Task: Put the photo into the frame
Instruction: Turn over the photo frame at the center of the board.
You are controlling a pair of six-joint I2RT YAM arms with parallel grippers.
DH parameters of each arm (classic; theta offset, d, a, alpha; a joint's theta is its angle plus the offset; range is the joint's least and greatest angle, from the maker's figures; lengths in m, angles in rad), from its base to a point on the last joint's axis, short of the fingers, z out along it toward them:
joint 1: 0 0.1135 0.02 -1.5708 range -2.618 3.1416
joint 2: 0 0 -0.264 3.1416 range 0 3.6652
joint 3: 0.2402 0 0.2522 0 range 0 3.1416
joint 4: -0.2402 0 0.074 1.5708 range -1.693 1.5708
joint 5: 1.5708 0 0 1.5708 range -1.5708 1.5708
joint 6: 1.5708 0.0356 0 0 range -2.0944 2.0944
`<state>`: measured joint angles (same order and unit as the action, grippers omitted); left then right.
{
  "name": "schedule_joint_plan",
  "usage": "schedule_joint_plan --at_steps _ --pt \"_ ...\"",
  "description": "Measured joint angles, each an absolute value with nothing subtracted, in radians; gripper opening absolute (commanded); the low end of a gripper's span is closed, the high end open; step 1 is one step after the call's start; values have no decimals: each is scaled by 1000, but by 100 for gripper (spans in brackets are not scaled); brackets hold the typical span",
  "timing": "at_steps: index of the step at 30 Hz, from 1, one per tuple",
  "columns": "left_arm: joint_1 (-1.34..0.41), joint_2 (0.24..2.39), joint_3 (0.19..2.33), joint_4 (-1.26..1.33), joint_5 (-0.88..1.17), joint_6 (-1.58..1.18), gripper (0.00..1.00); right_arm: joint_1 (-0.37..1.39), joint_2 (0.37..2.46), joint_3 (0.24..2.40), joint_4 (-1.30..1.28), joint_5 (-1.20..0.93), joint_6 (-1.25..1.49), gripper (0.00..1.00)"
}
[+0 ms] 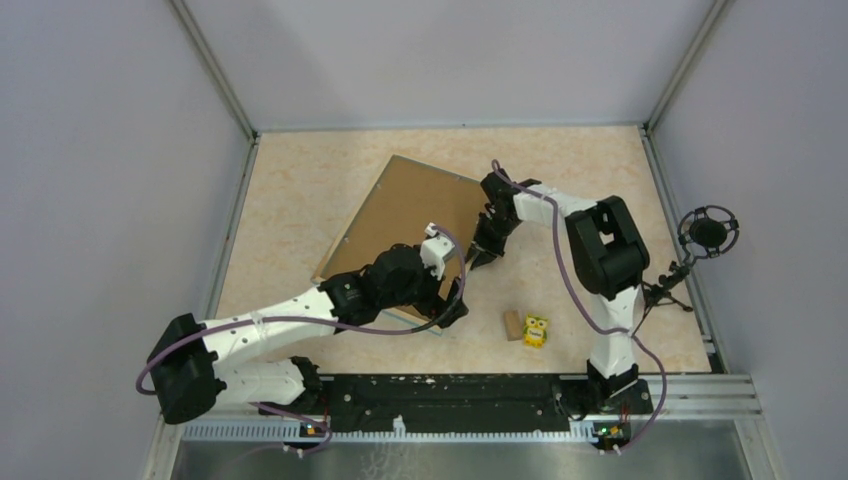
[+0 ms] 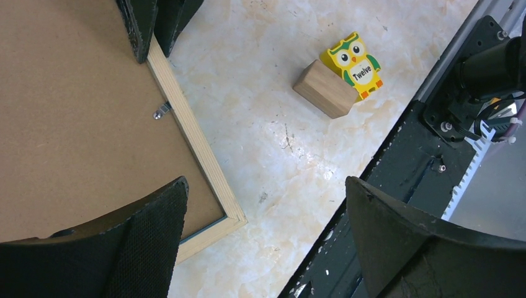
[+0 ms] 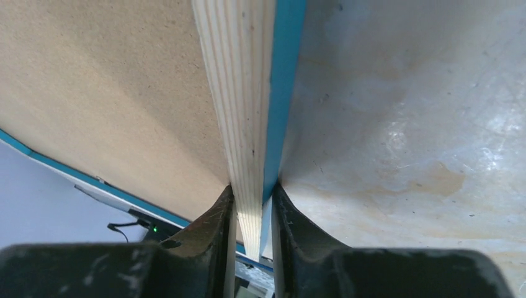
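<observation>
Frame [image 2: 194, 136] comes first as the biggest piece: it sits back-up, turned diagonally across the middle of the table [image 2: 279, 143], one corner toward the near edge and another toward the far edge. The brown backing board [image 1: 400, 220] fills it, so the photo cannot be seen in any view. Whether it already lies under the board cannot be told.

Right gripper [image 3: 251, 192] is clamped on the frame's right-hand rail, one finger on the wood side and one on the blue side. Left gripper [image 2: 263, 186] hangs over the near corner with its jaws spread wide, holding nothing. An owl block [image 2: 355, 62] stands near the near edge, just right of that corner. A small metal clip [image 2: 162, 112] rests on the board beside the rail.

Likely trouble is the thin pinch: if the rail is lifted, the frame may swing or slide out of the fingers. With only a few small clips seen, the board could drop free. The left jaws could also catch the corner or knock the owl block.
</observation>
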<state>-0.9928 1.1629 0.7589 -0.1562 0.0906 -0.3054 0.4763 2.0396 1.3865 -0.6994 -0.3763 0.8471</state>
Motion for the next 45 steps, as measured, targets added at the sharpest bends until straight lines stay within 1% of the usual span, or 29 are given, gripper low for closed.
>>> schedule_joint_plan --at_steps 2,3,10,18,28,31,34,37,40,41,45 --pt "-993 1163 756 -157 91 -308 98 472 2053 1404 -721 -394 840 8" --pt "-993 1163 756 -157 91 -308 98 471 2060 1411 -728 -400 836 0" --pt "-992 1184 756 -163 91 -307 99 459 2111 1472 -796 -458 812 0" --pt "-992 1267 779 -214 120 -308 99 461 2112 1481 -816 -456 834 0" --pt "-1008 1317 839 -242 100 -310 98 469 2108 1480 -868 -462 883 0" --pt "-1081 1374 888 -288 4 -299 99 469 2106 1480 -883 -458 892 0" --pt "-1190 1483 986 -366 -141 -287 98 469 2101 1480 -902 -448 893 0" --pt "-1263 1597 1066 -425 -285 -286 97 469 2095 1480 -921 -440 894 0" --pt "-1307 1716 1115 -496 -451 -286 96 469 2086 1480 -934 -437 894 0" --pt "-1308 1722 1116 -499 -460 -287 96 469 2082 1480 -936 -437 894 0" --pt "-1323 1838 1169 -598 -617 -290 94 469 2070 1481 -946 -438 894 0"
